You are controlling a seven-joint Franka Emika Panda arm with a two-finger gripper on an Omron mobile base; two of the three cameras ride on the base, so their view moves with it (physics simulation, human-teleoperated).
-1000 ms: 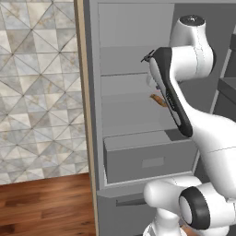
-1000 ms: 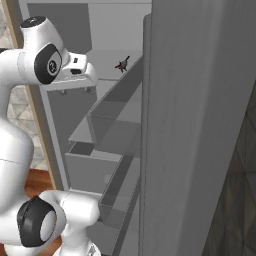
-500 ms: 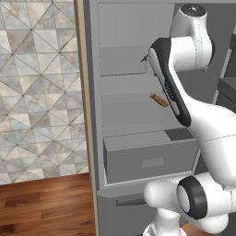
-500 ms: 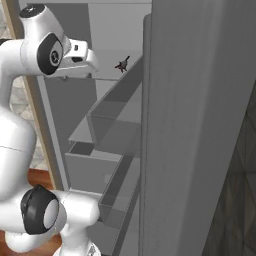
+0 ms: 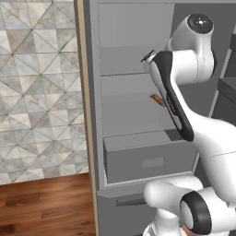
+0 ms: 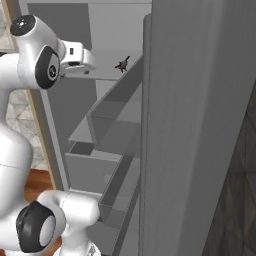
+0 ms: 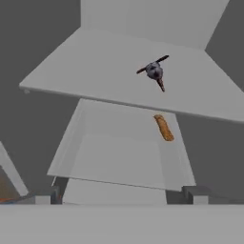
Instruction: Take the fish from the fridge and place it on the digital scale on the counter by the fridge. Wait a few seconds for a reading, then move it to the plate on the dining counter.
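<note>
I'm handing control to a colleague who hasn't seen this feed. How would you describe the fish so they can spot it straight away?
Look into the open grey fridge and find its upper pale shelf. The fish lies on it: a tiny dark grey-black thing with thin spiky fins. The one thing near it is an orange-brown oblong item on the shelf below, which is lighter, smooth and has no fins.

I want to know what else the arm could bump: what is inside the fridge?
Inside the fridge: the fish on an upper shelf, an orange-brown item on the shelf below, then a closed drawer. The drawer's contents are hidden.
</note>
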